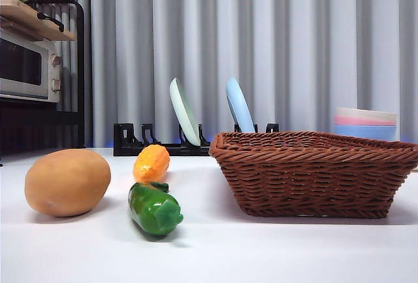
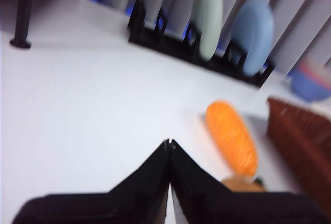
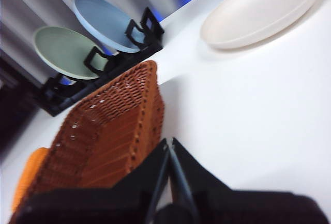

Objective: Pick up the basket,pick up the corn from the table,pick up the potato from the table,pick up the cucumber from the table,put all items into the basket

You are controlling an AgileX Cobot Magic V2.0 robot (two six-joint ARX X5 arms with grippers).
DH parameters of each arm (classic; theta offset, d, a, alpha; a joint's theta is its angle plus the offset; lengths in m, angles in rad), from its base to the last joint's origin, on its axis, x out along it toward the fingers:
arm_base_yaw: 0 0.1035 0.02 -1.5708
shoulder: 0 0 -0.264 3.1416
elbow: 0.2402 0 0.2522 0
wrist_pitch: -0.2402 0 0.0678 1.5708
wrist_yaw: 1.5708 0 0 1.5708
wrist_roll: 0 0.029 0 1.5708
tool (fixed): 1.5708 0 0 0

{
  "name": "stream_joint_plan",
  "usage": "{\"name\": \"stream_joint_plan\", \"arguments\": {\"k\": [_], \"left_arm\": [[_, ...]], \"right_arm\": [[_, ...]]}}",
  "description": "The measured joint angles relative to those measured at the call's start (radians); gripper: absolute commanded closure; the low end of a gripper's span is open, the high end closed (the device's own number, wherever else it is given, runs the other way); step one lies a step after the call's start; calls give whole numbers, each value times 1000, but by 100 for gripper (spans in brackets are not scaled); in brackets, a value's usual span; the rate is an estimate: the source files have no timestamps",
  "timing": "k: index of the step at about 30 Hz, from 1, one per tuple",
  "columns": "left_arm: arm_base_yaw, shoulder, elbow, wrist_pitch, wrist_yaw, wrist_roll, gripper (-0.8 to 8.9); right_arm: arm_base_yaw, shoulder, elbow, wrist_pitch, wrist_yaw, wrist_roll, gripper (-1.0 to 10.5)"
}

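The brown wicker basket (image 1: 316,172) stands on the white table at the right and looks empty. The tan potato (image 1: 67,182) lies at the left. The orange-yellow corn (image 1: 151,163) lies behind the green cucumber (image 1: 154,209) in the middle. My left gripper (image 2: 169,144) is shut and empty, above the table short of the corn (image 2: 231,137), with the basket's rim (image 2: 302,141) beyond. My right gripper (image 3: 169,142) is shut and empty beside the basket (image 3: 103,136). Neither arm shows in the front view.
A black dish rack (image 1: 160,140) with a pale green plate (image 1: 184,111) and a blue plate (image 1: 239,105) stands at the back. Stacked bowls (image 1: 365,123) sit behind the basket. A microwave on a shelf (image 1: 29,67) is at far left. A cream plate (image 3: 264,9) lies near the basket.
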Motion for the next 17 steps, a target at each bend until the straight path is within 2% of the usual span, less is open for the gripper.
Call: {"name": "stream_joint_plan", "arguments": {"k": [4, 10, 17], "left_arm": [[0, 3, 14, 1, 5, -23, 821], [0, 78, 146, -4, 5, -19, 821], [0, 304, 341, -48, 32, 110, 821]], "right_arm": [[0, 19, 39, -2, -6, 5, 957], [0, 165, 214, 4, -7, -83, 957], [0, 494, 510, -134, -8, -241, 957]]}}
